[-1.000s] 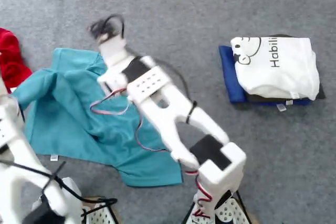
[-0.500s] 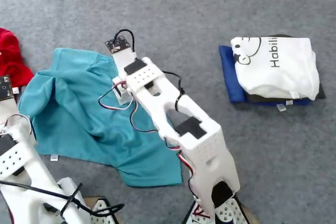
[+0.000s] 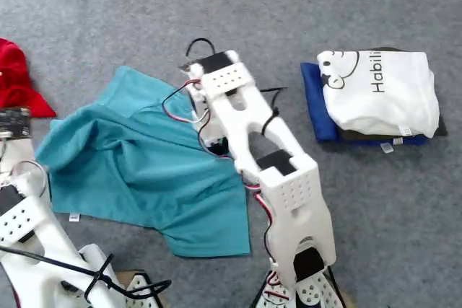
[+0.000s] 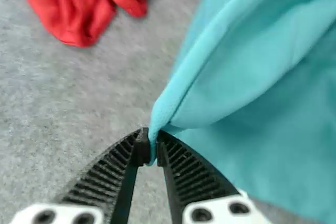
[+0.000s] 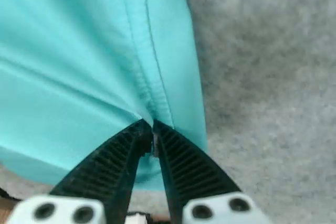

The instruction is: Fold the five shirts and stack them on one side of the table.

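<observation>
Teal shirt (image 3: 137, 171), high view: lay spread, rumpled, left of centre on tabletop (image 3: 303, 27), stretched between both arms; folded stack (image 3: 379, 91) well apart to its right, nearer right arm (image 3: 249, 124). Since half second earlier, right arm and shirt edge had shifted toward stack.
Left wrist view: left pincer (image 4: 149, 148) clamped on shirt fold, red shirt (image 4: 79, 3) near.
Right wrist view: right pincer (image 5: 152, 135) nipped shirt's seamed edge.

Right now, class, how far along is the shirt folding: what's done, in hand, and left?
Done: a folded stack, white shirt over a dark shirt and a blue shirt. In hand: the teal shirt, pinched by left gripper and right gripper. Left: folding it and the crumpled red shirt.
</observation>
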Robot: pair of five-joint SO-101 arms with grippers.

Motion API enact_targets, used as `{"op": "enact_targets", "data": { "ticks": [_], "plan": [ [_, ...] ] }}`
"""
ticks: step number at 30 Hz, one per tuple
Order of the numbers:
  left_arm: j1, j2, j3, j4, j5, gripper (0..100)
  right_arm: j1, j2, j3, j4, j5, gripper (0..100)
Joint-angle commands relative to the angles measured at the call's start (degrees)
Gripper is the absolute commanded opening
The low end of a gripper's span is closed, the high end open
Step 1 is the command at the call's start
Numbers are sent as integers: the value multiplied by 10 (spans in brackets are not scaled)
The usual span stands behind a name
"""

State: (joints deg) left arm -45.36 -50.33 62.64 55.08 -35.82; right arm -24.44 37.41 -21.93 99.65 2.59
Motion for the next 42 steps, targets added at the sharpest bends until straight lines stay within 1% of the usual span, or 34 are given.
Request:
{"op": "enact_targets", "data": {
  "ticks": [1,4,9,11,14,16,18,20,22,25,26,29,32,36,39,40,42],
  "plan": [
    [22,-12,-69,88,-78,29,25,-79,63,16,21,14],
    [41,-12,-103,149,-114,29,22,-173,175,16,62,14],
    [65,-12,-153,223,-162,29,11,-353,353,15,142,15],
    [66,-12,-176,243,-166,29,6,-417,415,15,185,16],
    [59,-12,-208,250,-165,29,-13,-502,489,15,252,20],
    [59,-13,-223,250,-165,29,-28,-553,516,15,271,45],
    [58,-13,-234,250,-165,29,-35,-595,524,15,270,107],
    [58,-17,-251,261,-167,29,-35,-629,506,13,273,176],
    [59,-24,-272,286,-168,29,-33,-640,453,3,271,222],
    [65,-38,-285,311,-168,29,-33,-597,360,-34,265,214],
    [65,-42,-284,312,-168,29,-33,-566,335,-62,249,208],
    [65,-55,-284,314,-165,29,-35,-444,270,-149,169,204],
    [63,-61,-284,315,-165,29,-43,-305,200,-203,101,204],
    [60,-63,-278,315,-164,29,-46,-148,81,-199,64,201],
    [58,-63,-255,315,-164,29,-46,-70,-5,-128,65,188],
    [58,-63,-247,315,-164,29,-46,-50,-31,-99,65,162],
    [58,-63,-234,315,-164,29,-44,-13,-78,-53,67,76]
  ]
}}
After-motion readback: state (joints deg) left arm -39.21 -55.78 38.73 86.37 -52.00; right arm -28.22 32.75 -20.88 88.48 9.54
